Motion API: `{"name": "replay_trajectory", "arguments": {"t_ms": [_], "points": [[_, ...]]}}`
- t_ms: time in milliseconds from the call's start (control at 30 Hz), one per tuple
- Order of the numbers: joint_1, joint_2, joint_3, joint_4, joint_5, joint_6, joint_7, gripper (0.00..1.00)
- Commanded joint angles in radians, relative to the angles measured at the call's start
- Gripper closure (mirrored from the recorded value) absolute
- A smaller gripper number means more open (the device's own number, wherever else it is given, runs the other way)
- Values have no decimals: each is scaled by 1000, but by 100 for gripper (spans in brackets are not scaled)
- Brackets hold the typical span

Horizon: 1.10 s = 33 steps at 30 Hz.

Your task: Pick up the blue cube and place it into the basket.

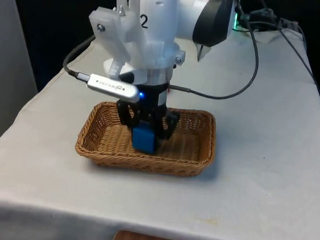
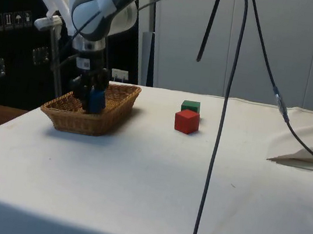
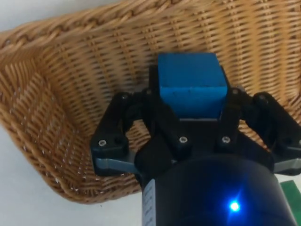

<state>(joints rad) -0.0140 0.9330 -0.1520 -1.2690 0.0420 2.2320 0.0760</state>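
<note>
The cube [image 1: 144,139] is a plain matte blue block with soft edges, sitting low inside the basket [image 1: 101,149] at centre of the front view; in the side view the cube [image 2: 96,101] shows at left of the frame, just above the woven rim of the basket [image 2: 110,110]; in the wrist view the cube [image 3: 192,84] sits squarely between the black fingers [image 3: 115,127], with the basket [image 3: 56,94] weave behind it. The jaws are closed on the cube, gripping its two opposite sides; whether it touches the basket floor I cannot tell. The gripper [image 1: 147,130] points straight down into the basket, the white arm [image 1: 149,27] rising from it to the upper centre of the front view; in the side view the gripper [image 2: 91,92] hangs from the arm [image 2: 97,2] at upper left. On the surface [image 2: 148,169], mid-frame in the side view, a red cube [image 2: 186,121] and a green cube [image 2: 191,106] stand just beside each other, well apart from the basket.
</note>
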Motion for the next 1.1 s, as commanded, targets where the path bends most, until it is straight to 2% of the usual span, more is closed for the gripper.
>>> {"name": "replay_trajectory", "arguments": {"t_ms": [0,67,100,467,533,567,700,733,767,800,1067], "points": [[-4,10,3,13,6,-2,0,99],[-1,10,-1,10,2,1,0,99],[-5,16,2,22,10,-3,0,99],[-3,20,1,23,12,0,-1,99],[-3,20,1,23,11,1,-1,87],[-3,20,1,23,11,1,-2,69],[-1,16,-1,18,9,1,-1,29],[-3,21,1,23,11,1,-2,29],[-3,21,1,23,11,1,-2,19],[-3,21,1,24,11,1,-2,2],[-3,20,1,24,11,0,-2,0]]}}
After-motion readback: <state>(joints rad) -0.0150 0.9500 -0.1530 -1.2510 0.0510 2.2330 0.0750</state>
